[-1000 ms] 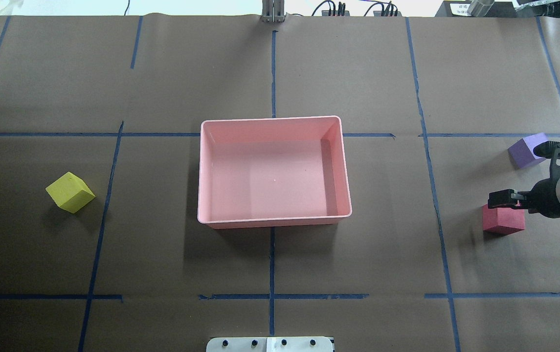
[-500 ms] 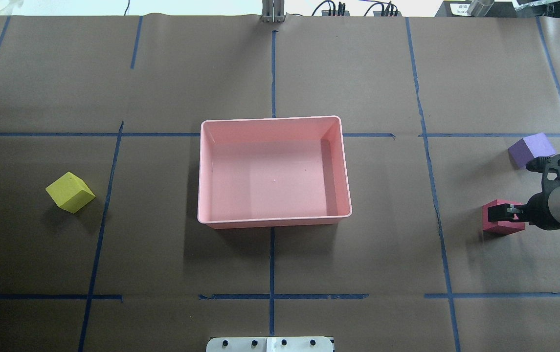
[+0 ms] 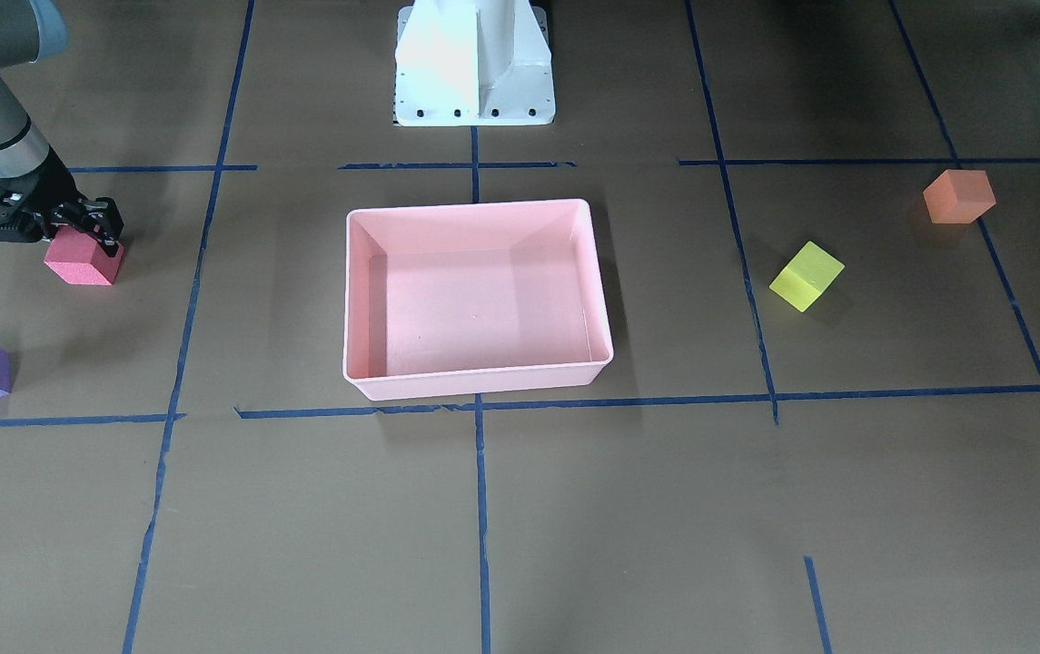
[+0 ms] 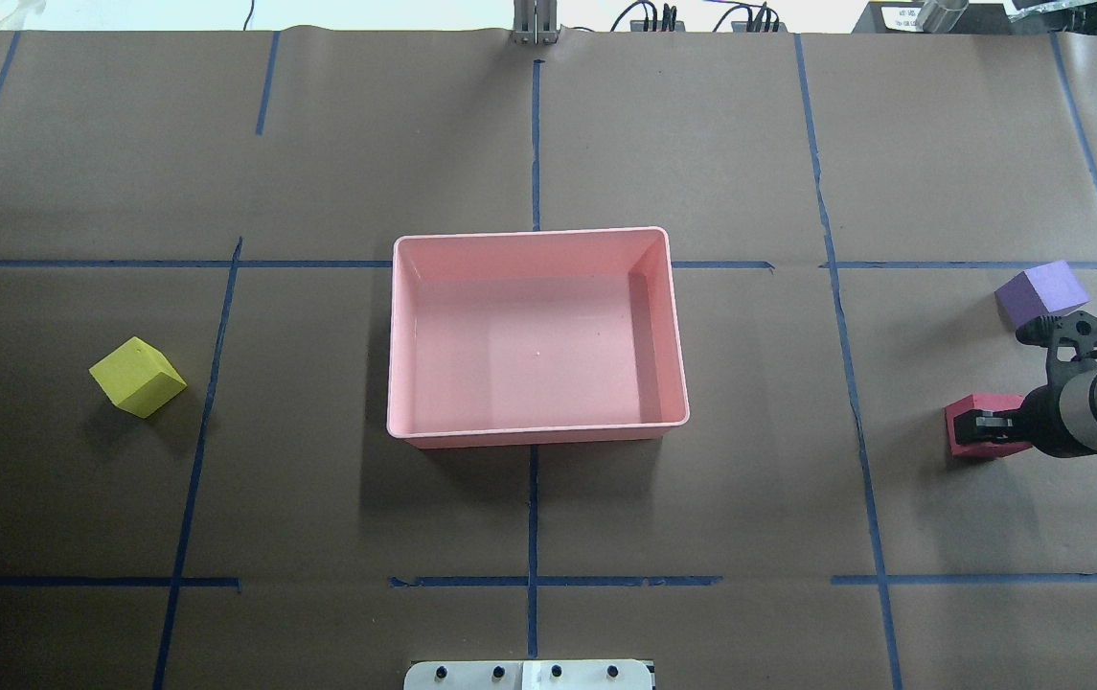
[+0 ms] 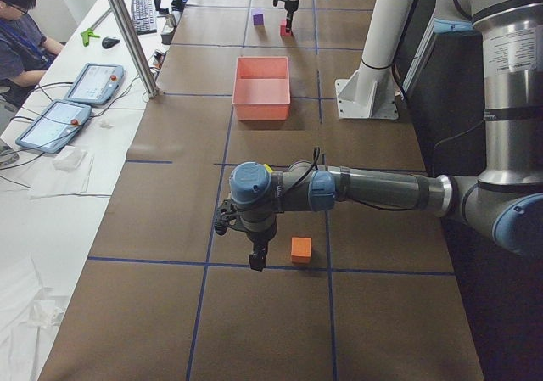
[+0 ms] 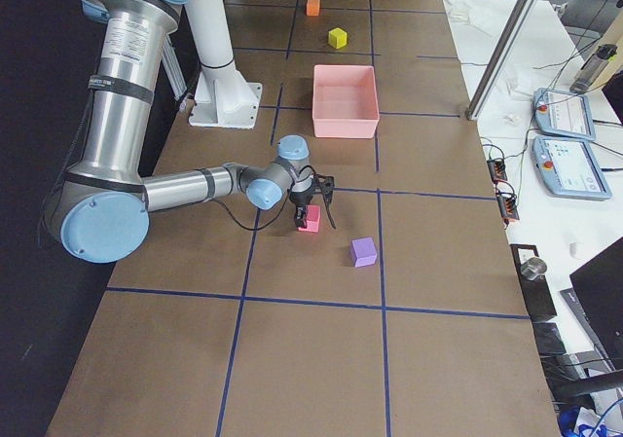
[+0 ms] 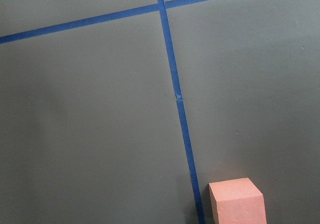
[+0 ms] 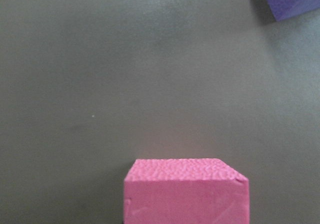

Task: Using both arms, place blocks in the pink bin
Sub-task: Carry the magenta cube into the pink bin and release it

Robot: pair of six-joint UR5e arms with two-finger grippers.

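The pink bin sits mid-table and holds nothing. My right gripper is low over the red block, fingers down at its sides, and is closing. The red block fills the bottom of the right wrist view. The purple block lies just beyond it. The yellow block lies on the left side. The orange block is farther left, outside the overhead view. My left gripper hangs beside the orange block; I cannot tell if it is open or shut.
Blue tape lines divide the brown table cover. The white robot pedestal stands on the near side of the bin. Operator tablets and a metal post line the far table edge.
My right gripper has moved toward the robot's side, away from the purple block, and come down onto the red block. The blocks and the bin have not moved.
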